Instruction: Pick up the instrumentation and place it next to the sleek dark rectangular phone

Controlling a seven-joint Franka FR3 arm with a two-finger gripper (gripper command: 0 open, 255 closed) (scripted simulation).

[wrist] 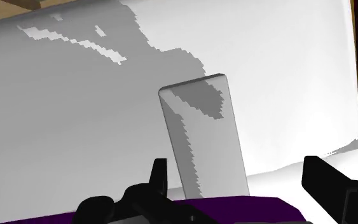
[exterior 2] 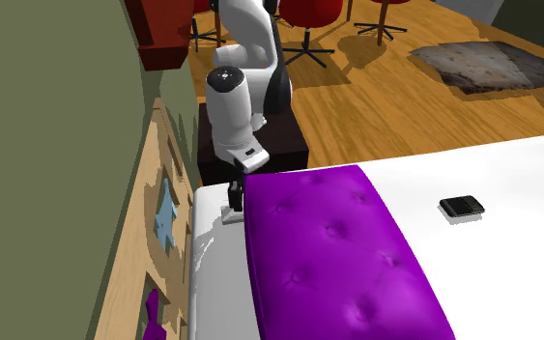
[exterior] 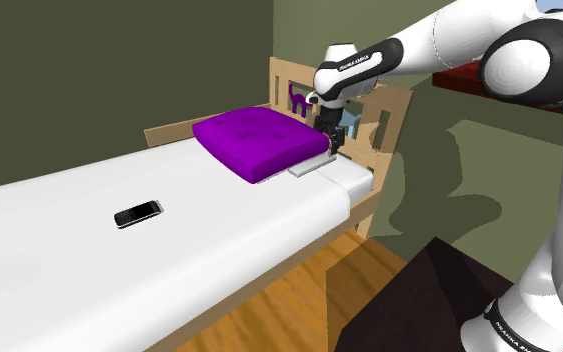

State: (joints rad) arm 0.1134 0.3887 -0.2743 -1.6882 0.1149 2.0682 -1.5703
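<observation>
Grey and flat, the slab that the task is asking for is lying on the white bed at its head end. It is resting on the bare strip between the purple pillow and the wooden headboard, close to the side edge nearest the robot's stand.

The claw is hanging straight down over it with its two black fingers standing wide apart, one beyond each long edge of the slab. They are gripping nothing, and I cannot tell whether either is touching the slab. That wide spread is making sense: the slab is broad and thin, so the fingers are needing room to drop past both edges before closing.

The pillow is sitting just beside the slab, its edge crowding the nearer finger. That is probably why the arm is pointing down from above rather than reaching in from the side.

The dark phone is lying out on the open middle of the mattress, well apart from the pillow and toward the foot of the bed. By my judgement the grasp is not yet made, and the carry past the pillow to the phone is all waiting to be done.
</observation>
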